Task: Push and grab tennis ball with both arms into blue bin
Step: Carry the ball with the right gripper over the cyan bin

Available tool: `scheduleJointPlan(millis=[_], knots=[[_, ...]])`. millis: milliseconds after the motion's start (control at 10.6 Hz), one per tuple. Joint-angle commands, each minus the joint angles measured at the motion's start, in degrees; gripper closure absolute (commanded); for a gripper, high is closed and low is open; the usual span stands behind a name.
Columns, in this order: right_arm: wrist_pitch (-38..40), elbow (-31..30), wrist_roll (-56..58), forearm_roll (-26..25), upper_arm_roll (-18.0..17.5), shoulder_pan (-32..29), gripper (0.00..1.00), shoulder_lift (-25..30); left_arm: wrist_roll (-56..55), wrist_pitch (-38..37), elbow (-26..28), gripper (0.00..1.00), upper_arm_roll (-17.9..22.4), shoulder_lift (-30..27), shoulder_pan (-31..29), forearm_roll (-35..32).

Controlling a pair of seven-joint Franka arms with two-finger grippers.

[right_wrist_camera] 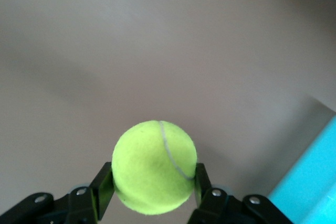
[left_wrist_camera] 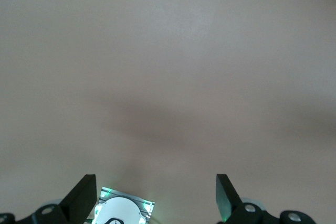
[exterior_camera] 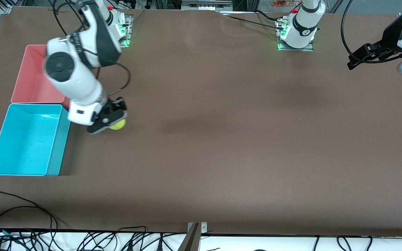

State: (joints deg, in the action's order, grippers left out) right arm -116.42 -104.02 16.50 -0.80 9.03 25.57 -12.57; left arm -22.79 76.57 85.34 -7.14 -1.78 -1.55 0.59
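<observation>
Two fingers of the right gripper [exterior_camera: 112,122] clamp the tennis ball [exterior_camera: 118,124], up over bare table just beside the blue bin [exterior_camera: 55,139], with the pink bin [exterior_camera: 23,75] farther back. The left gripper [left_wrist_camera: 155,198] waits wide open, holding nothing.

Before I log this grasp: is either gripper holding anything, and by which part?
The right gripper holds the tennis ball, fingers pinching its two sides, above the table beside the blue bin. The left gripper is open and empty.
</observation>
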Motion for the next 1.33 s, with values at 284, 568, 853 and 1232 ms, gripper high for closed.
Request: scheduleJointPlan(millis=[284, 568, 853, 1232], knots=[[-2.56, -12.25, 28.63, 0.37, 22.14, 0.27, 0.47, 9.32, -0.15, -0.11, -2.28, 0.0, -0.07, 1.07, -0.74, 1.16], [-15.39, -18.22, 44.37, 0.54, 31.56, 0.01, 0.47, 8.09, 8.5, 1.03, -2.2, 0.0, 0.28, 1.25, -3.71, 3.88], [-20.69, -18.68, 49.06, 1.93, 32.81, -3.59, 0.47, 3.97, 18.44, 3.14, -1.41, 0.0, 4.22, 1.34, -4.43, 5.64], [-23.14, -18.24, 62.3, 19.12, 32.81, -4.38, 0.47, -4.28, 19.1, 3.41, -1.32, 0.0, 6.61, 1.51, -2.59, 5.38]])
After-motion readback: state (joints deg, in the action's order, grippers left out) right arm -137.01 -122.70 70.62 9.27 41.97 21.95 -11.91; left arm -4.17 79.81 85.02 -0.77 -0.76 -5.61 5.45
